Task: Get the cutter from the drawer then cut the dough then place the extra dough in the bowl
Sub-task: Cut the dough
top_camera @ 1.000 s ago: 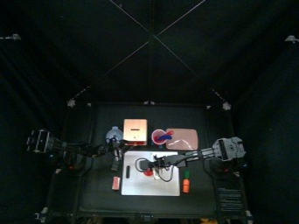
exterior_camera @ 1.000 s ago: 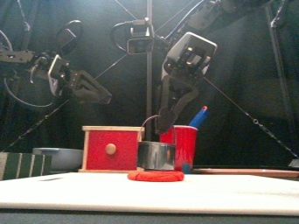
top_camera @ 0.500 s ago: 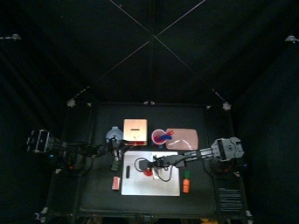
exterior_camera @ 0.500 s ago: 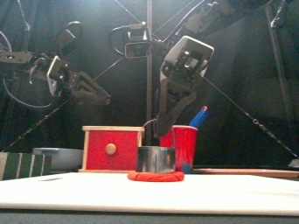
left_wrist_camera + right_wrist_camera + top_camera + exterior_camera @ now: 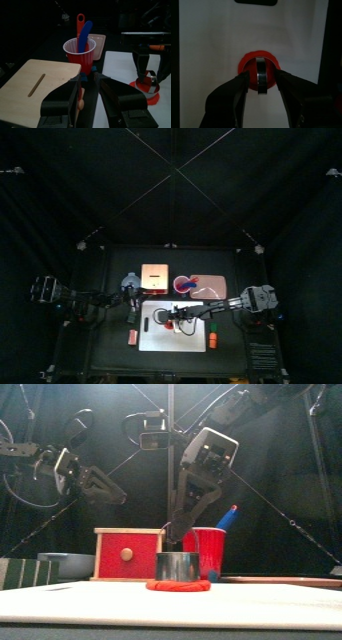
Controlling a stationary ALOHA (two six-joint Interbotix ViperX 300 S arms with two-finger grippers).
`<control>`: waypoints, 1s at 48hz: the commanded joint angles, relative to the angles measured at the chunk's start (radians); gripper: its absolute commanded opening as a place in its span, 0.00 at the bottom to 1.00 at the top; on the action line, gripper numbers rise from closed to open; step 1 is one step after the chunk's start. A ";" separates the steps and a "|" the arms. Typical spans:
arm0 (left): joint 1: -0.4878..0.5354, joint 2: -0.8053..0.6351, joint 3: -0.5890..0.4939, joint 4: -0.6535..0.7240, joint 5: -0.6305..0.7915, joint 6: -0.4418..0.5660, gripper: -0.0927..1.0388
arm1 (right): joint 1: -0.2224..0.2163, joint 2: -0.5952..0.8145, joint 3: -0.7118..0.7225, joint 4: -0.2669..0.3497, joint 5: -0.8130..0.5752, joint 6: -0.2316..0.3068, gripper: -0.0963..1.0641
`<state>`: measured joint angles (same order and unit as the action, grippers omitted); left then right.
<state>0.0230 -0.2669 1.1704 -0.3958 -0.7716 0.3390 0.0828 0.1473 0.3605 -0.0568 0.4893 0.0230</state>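
cutter (image 5: 178,565) upright on dough (image 5: 178,585), handle seemingly up

cutter (image 5: 178,565): round metal ring, upright, pressed onto the dough, its wire handle clamped in the right gripper (image 5: 262,82)
dough (image 5: 178,585): flat red disc on the white cutting board (image 5: 190,341), left of the board's middle, nearer its back edge
wooden box (image 5: 128,554): pale, red drawer front facing the table's front edge, behind the board's back left corner
bowl (image 5: 70,563): blue-grey, just left of the box
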 commanded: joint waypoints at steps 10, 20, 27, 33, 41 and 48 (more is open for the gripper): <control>-0.167 0.011 -0.025 -0.018 -0.094 -0.002 0.73 | -0.002 -0.206 0.213 -0.074 -0.360 -0.015 0.79; -0.265 0.084 -0.048 -0.025 -0.190 -0.006 0.73 | -0.029 -0.295 0.426 -0.170 -0.670 -0.009 0.79; -0.308 0.232 -0.121 -0.043 -0.250 -0.018 0.73 | -0.041 -0.287 0.512 -0.196 -0.897 -0.011 0.79; -0.339 0.368 -0.204 -0.044 -0.296 -0.017 0.73 | -0.051 -0.238 0.571 -0.181 -1.091 0.000 0.79; -0.374 0.489 -0.281 -0.058 -0.307 -0.020 0.73 | -0.044 -0.137 0.598 -0.114 -1.249 -0.006 0.79; -0.388 0.515 -0.291 -0.101 -0.307 -0.018 0.73 | -0.043 -0.072 0.578 -0.087 -1.282 -0.009 0.79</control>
<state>-0.3605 0.2531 0.8974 -0.4786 -1.0677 0.3191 0.0399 0.0690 0.9603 -0.1534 -0.7670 0.0153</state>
